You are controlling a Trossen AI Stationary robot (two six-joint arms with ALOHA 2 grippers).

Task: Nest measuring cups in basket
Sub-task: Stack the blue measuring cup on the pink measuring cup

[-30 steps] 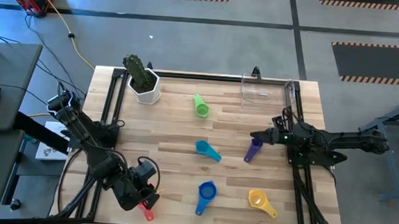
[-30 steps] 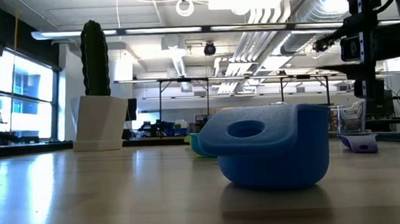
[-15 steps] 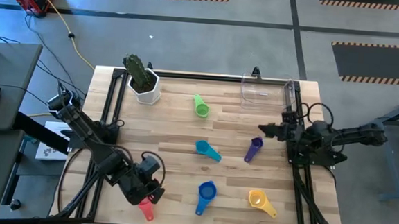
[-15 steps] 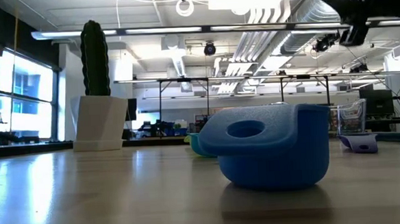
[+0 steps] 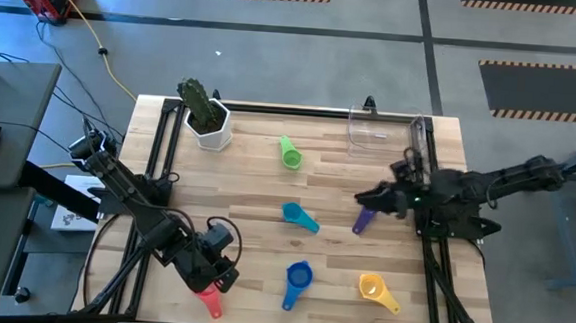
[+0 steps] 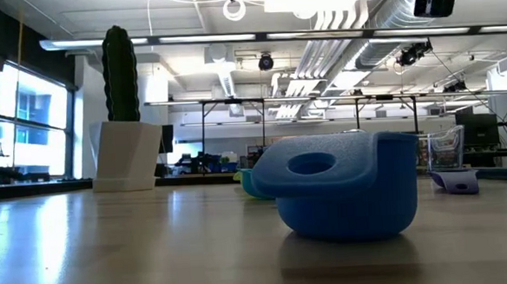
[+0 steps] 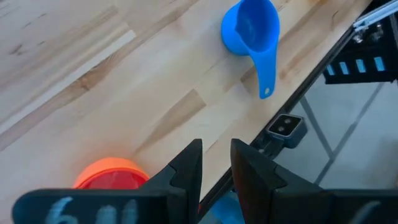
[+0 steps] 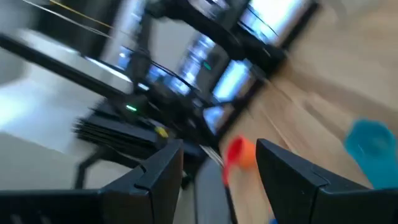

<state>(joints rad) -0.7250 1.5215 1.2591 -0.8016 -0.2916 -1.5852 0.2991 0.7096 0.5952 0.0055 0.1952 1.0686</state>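
Six measuring cups lie on the wooden table: green [image 5: 289, 154], teal [image 5: 300, 217], purple [image 5: 363, 218], blue [image 5: 298, 279], yellow [image 5: 377, 290] and orange-red [image 5: 209, 299]. The clear basket [image 5: 380, 127] stands at the far edge. My left gripper [image 7: 214, 155] hovers near the front left, well above and beside the orange-red cup [image 7: 109, 174], open by a narrow gap with nothing in it. My right gripper [image 5: 363, 198] hangs high over the purple cup, open and empty, pointing almost level toward the table's left.
A white pot with a cactus [image 5: 208, 117] stands at the far left corner. Black frame rails run along the table's left, right and far sides. In the low view the blue cup [image 6: 343, 185] fills the middle, mouth up.
My right gripper has risen well clear of the purple cup, leaving the top of the low view, and has rolled and swung a little; its fingers stay as wide apart. The purple cup lies where it was.
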